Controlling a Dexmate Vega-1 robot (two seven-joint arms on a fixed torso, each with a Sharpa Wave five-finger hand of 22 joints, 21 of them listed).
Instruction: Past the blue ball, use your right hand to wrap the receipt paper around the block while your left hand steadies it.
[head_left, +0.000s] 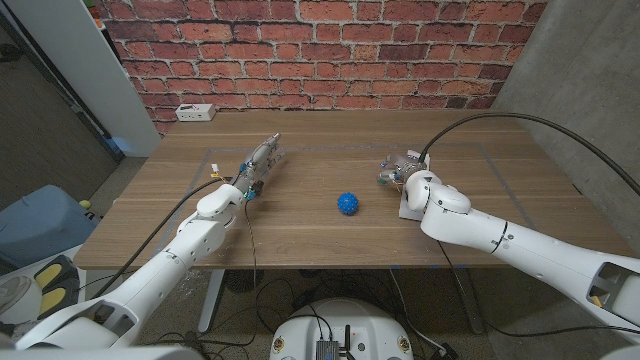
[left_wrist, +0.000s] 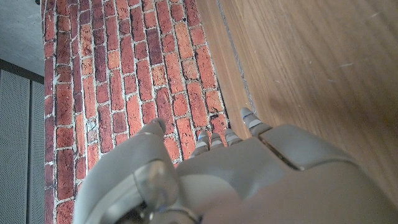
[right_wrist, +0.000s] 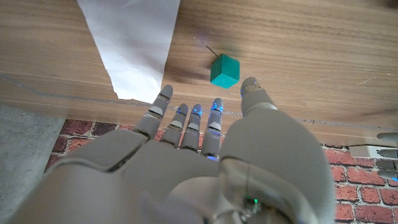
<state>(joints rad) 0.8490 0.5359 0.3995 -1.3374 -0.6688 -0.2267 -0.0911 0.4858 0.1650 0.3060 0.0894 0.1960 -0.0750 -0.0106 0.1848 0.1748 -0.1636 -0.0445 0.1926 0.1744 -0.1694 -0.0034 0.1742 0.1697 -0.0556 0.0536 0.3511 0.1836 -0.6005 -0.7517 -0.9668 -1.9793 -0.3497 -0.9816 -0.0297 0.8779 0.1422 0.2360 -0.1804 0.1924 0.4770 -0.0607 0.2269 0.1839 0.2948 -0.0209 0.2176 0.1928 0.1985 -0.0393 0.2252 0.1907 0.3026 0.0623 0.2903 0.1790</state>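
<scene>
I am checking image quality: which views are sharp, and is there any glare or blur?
Head view: even light, sharp blue ball, edges bent by the lens. Right wrist view: right hand close and soft, green block and receipt paper clear. Left wrist view: left hand blurred.

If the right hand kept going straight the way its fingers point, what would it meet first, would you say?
Probably the green block, just beyond the right hand; the receipt paper lies off to one side. Depth is unclear.

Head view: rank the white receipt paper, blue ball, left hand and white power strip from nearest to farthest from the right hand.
1. White receipt paper, right beside the right hand.
2. Blue ball, table middle.
3. Left hand, left side.
4. White power strip, far left corner.
</scene>
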